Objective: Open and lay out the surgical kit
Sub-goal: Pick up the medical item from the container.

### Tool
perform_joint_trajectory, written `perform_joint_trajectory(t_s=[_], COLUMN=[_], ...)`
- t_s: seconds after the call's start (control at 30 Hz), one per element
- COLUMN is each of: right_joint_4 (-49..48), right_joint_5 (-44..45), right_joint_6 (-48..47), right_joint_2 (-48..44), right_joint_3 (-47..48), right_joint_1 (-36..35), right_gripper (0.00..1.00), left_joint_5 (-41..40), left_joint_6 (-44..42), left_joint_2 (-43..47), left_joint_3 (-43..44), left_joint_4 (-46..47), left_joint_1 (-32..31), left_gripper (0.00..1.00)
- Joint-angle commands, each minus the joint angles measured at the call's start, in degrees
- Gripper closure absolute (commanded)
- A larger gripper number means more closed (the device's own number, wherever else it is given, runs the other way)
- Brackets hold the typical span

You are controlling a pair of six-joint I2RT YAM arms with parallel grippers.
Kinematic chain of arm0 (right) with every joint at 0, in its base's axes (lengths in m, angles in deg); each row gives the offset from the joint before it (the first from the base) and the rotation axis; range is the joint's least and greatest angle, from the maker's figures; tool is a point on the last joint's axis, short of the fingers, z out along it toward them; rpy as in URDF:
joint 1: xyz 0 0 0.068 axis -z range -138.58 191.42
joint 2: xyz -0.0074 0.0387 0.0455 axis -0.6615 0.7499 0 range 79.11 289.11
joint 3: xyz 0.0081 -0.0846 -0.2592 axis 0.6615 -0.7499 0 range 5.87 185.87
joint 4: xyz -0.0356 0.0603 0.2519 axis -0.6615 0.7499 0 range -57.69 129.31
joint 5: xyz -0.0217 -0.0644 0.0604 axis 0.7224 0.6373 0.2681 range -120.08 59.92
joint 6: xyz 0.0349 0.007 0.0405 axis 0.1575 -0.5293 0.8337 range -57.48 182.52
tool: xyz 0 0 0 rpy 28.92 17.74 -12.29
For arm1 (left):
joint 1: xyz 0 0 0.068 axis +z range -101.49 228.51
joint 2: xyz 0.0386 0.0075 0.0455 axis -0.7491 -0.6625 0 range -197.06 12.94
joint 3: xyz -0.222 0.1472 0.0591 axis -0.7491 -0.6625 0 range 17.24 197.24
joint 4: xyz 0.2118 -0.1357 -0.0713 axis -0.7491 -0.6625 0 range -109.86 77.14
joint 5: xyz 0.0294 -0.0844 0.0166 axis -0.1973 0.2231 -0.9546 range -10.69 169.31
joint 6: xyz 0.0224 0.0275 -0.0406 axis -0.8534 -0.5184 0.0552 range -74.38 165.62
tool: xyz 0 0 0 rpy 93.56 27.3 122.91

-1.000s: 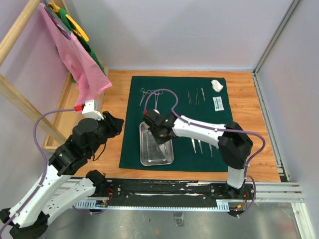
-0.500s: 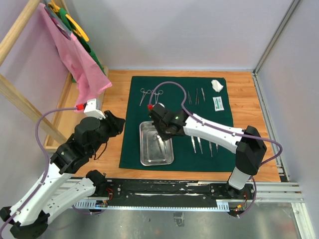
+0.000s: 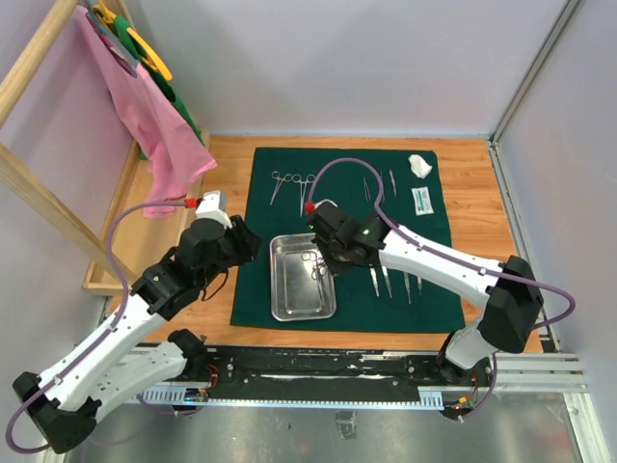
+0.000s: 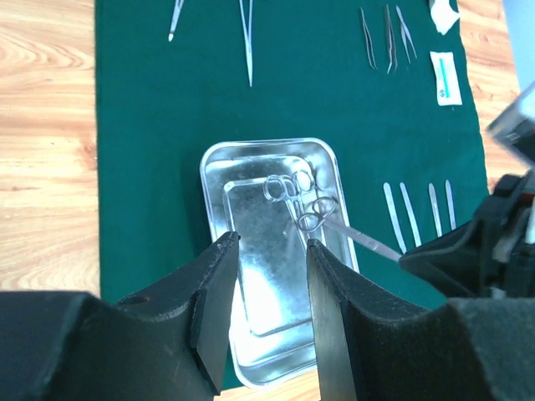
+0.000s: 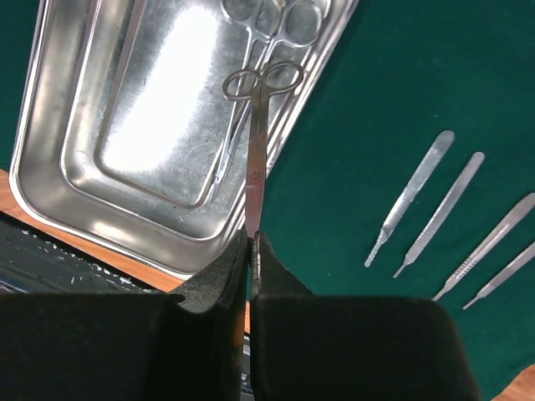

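We are looking down on a dark green cloth wrap [image 3: 347,227] lying spread flat across the wooden tabletop [image 3: 477,212], with a rectangular shiny steel tray [image 3: 289,289] sitting on its near left part. The tray is holding one ring-handled steel instrument [image 5: 266,27] in its far right corner, lying on the mirror-bright floor. The right gripper [image 5: 251,251] is pinching the slim shank of a pair of ring-handled steel scissors [image 5: 257,159] between tightly closed black fingers [image 5: 201,301], the finger rings hanging over the tray's right rim. The left gripper [image 4: 267,288] is hovering just left of the tray, its jaws standing partly apart and carrying nothing. On the cloth just right of the tray, four flat steel handles [image 5: 411,199] are lying side by side. Along the far edge we are finding forceps [image 3: 280,181], thin steel tweezers [image 4: 389,38], a crumpled white gauze wad [image 3: 419,165] and a small white packet [image 4: 445,77] with green print; its writing is too small for us to read. A pink cloth [image 3: 145,116] is hanging from a wooden rack [image 3: 39,203] at left.
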Motion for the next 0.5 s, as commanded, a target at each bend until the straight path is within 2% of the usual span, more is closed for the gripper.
perform_joint_trajectory(t_s=[0.0,0.23,0.47], right_joint_4=[1.42,-0.52,0.20], right_joint_5=[0.66,-0.39,0.24], right_joint_6=[-0.67,-0.52,-1.12], right_joint_2=[-4.03,-7.42,-11.62], right_joint_3=[-0.88,-5.42,-5.93], right_joint_1=[2.19,2.61,3.67], right_gripper=[0.99,0.99,0.99], left_joint_5=[4.76,14.74,15.88], left_joint_6=[0.86,2.12,3.77], left_joint_2=[-2.56,-14.97,-26.45], left_joint_3=[-2.16,-8.07,-9.18], left_joint_4=[6.23,16.88,25.42], left_joint_1=[0.20,-0.16,-3.16], left_gripper=[0.57,0.64,0.67])
